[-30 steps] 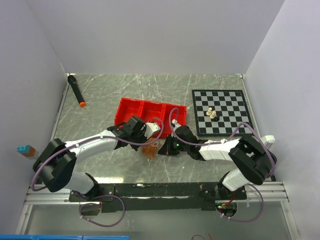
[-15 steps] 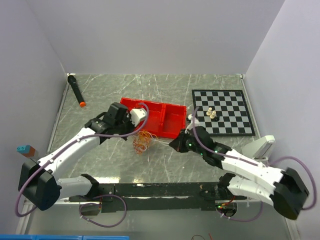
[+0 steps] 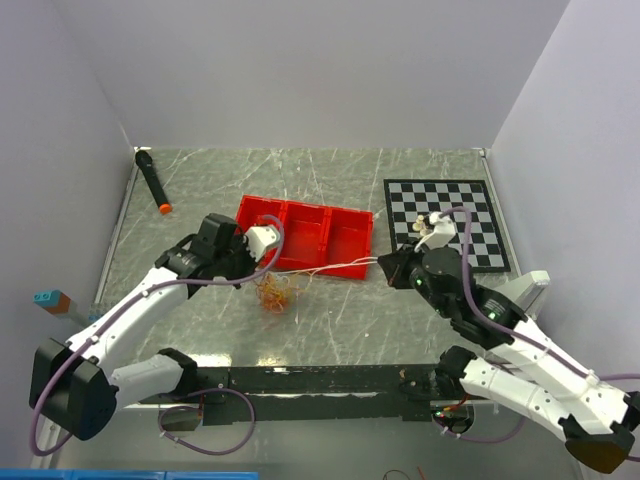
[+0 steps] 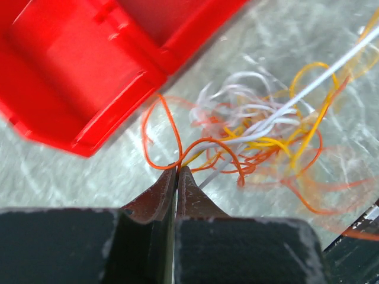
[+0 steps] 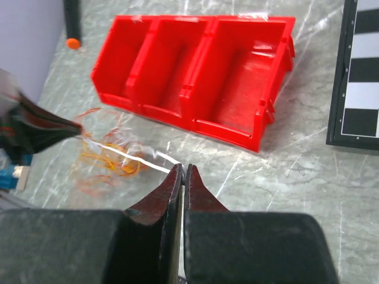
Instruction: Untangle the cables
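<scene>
The left jaws pinch shut on an orange strand and the right jaws on a taut white one of the cables (image 3: 273,292), bunched above the worktop (image 3: 350,322) just before the red tray (image 3: 305,232).

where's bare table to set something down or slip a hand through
Bare: the back strip behind the tray, between marker and chessboard; also the front, between cables and base rail. Crowded: the tray's near side, where left gripper and right gripper hold stretched cables.

No writing, label, brand, number or sign can be read on anything here.
</scene>
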You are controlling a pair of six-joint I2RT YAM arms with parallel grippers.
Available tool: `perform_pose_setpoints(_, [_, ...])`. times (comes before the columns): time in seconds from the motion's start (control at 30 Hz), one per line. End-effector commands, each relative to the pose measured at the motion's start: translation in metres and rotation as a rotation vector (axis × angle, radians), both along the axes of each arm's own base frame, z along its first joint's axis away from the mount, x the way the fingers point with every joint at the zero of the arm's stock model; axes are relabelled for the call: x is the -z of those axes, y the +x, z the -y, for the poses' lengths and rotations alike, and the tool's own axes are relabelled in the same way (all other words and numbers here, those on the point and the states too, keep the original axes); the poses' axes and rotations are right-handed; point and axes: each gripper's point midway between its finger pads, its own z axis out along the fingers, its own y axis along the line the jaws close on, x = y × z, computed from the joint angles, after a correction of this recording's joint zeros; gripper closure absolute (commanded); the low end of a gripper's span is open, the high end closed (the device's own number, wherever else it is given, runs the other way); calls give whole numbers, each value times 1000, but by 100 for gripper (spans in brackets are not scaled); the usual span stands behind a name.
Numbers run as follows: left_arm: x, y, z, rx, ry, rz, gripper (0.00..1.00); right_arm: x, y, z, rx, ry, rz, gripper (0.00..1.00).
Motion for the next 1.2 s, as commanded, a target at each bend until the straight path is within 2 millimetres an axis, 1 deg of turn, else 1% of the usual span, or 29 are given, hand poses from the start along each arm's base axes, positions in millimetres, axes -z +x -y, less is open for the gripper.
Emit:
perform_pose_setpoints(0.0, [20, -10, -31, -1, 142, 10, 99, -34, 2, 58, 194, -106, 94, 100])
perform_pose_setpoints(0.1, [32, -16, -38, 14, 175, 5, 99, -55, -3, 77, 253, -89, 143, 100])
perform_pose_setpoints(0.23, [50, -18, -51, 2, 239, 8, 99, -78, -7, 99, 320, -85, 200, 100])
perform_pose_setpoints(0.27, [54, -18, -53, -6, 247, 7, 99, -84, -8, 98, 308, -74, 218, 100])
perform_pose_setpoints(0.3, [56, -18, -53, -19, 244, 4, 98, -88, -9, 93, 277, -64, 231, 100])
perform_pose_setpoints(0.33, [55, -19, -51, -21, 231, -3, 94, -89, -10, 89, 252, -53, 231, 100])
perform_pose_setpoints(0.37, [53, -20, -47, -22, 207, -10, 85, -87, -11, 82, 221, -48, 222, 100])
perform_pose_setpoints(0.4, [49, -20, -42, -20, 177, -15, 69, -83, -11, 74, 184, -47, 210, 100])
perform_pose_setpoints(0.47, [39, -22, -30, -8, 108, -28, 32, -71, -10, 58, 122, -40, 177, 100])
perform_pose_setpoints(0.5, [34, -23, -24, 3, 77, -35, 23, -65, -10, 50, 91, -36, 167, 100])
perform_pose_setpoints(0.53, [30, -24, -19, 14, 54, -41, 16, -59, -9, 42, 65, -32, 152, 100])
perform_pose_setpoints(0.57, [26, -24, -16, 19, 39, -42, 13, -55, -9, 37, 46, -27, 140, 100])
perform_pose_setpoints(0.63, [21, -25, -12, 34, 20, -46, 13, -50, -9, 31, 27, -17, 128, 100])
perform_pose_setpoints(0.7, [16, -23, -7, 44, -1, -41, 13, -55, -10, 25, -1, 3, 142, 100])
perform_pose_setpoints(0.77, [7, -22, 3, 59, -47, -42, 14, -59, -11, 23, -17, 5, 151, 100])
perform_pose_setpoints(0.8, [1, -22, 10, 75, -78, -45, 13, -62, -11, 22, -25, 7, 156, 100])
perform_pose_setpoints(0.87, [-17, -20, 29, 115, -149, -50, 12, -67, -12, 20, -36, 10, 161, 100])
perform_pose_setpoints(0.93, [-29, -23, 54, 180, -207, -62, 6, -68, -11, 20, -36, 5, 160, 100])
perform_pose_setpoints(1.0, [-30, -33, 82, 255, -219, -74, 1, -66, -10, 19, -34, -1, 155, 100])
perform_pose_setpoints(1.03, [-27, -37, 96, 288, -211, -78, 1, -64, -10, 19, -33, -4, 150, 100])
perform_pose_setpoints(1.1, [-15, -43, 118, 339, -179, -95, 1, -58, -9, 19, -29, -8, 136, 100])
perform_pose_setpoints(1.13, [-4, -45, 128, 358, -158, -108, 3, -56, -9, 20, -23, -10, 131, 100])
perform_pose_setpoints(1.17, [3, -46, 135, 373, -140, -112, 3, -55, -10, 21, -21, -8, 130, 100])
